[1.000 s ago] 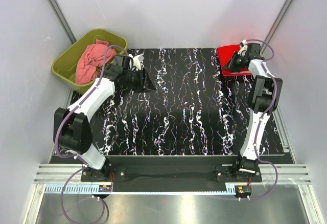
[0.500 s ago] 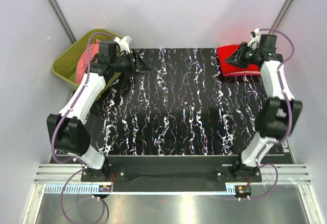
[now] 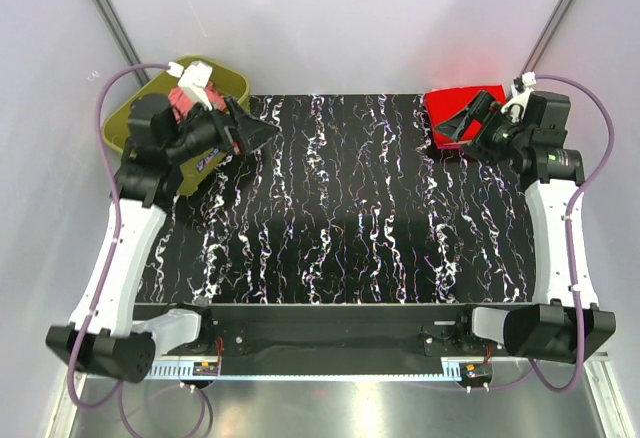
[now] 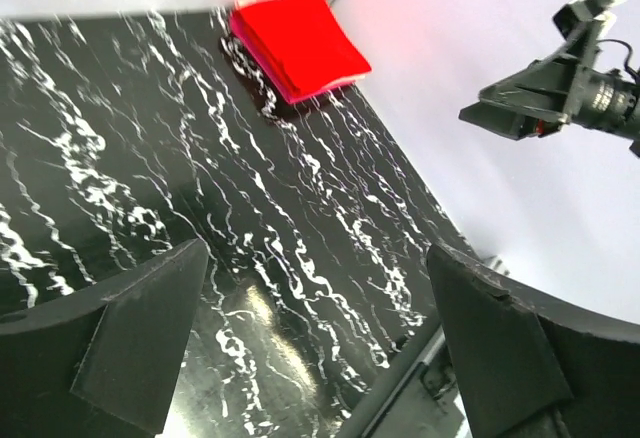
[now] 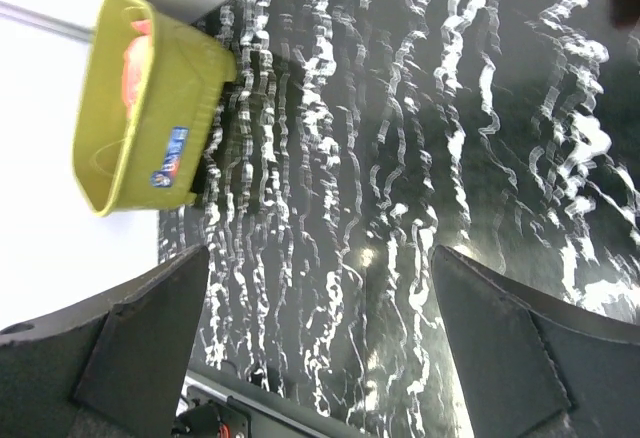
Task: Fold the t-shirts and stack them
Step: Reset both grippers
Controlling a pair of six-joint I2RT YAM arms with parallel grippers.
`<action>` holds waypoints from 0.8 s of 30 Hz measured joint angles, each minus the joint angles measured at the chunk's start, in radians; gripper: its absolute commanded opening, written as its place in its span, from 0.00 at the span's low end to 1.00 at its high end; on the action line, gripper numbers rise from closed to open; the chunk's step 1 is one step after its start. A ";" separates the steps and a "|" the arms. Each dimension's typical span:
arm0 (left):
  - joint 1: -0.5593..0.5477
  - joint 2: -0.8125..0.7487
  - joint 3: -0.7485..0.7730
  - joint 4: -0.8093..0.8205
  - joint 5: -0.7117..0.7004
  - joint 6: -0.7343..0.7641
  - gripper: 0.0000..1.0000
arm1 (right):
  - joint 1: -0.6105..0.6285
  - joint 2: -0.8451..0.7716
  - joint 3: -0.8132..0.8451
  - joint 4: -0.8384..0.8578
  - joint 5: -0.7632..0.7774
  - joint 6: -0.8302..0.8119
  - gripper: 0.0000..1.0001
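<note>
Top view: the right gripper [image 3: 455, 124], wide open and empty, had just released the folded red t-shirt [image 3: 440, 107] at the far right corner of the desk [image 3: 340, 220]. Left wrist: the left gripper [image 4: 320, 343] gaped empty. Right wrist: the salmon-pink t-shirt [image 5: 140, 28] lay in the tub [image 5: 150, 133], likely next.

The marbled tabletop [image 3: 350, 218] lies open between the green tub [image 3: 232, 80] far left and the red t-shirt [image 3: 445, 104] far right.
</note>
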 measured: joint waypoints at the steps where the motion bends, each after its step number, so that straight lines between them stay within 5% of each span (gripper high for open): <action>1: 0.000 -0.033 -0.016 0.000 -0.008 0.010 0.99 | 0.000 -0.008 0.000 -0.020 0.017 0.001 1.00; 10: 0.000 -0.115 -0.121 -0.047 -0.055 0.052 0.99 | -0.001 -0.072 0.030 -0.186 0.156 -0.007 1.00; 24: 0.000 -0.150 -0.137 -0.111 -0.093 0.106 0.99 | -0.001 -0.149 -0.038 -0.197 0.176 -0.008 1.00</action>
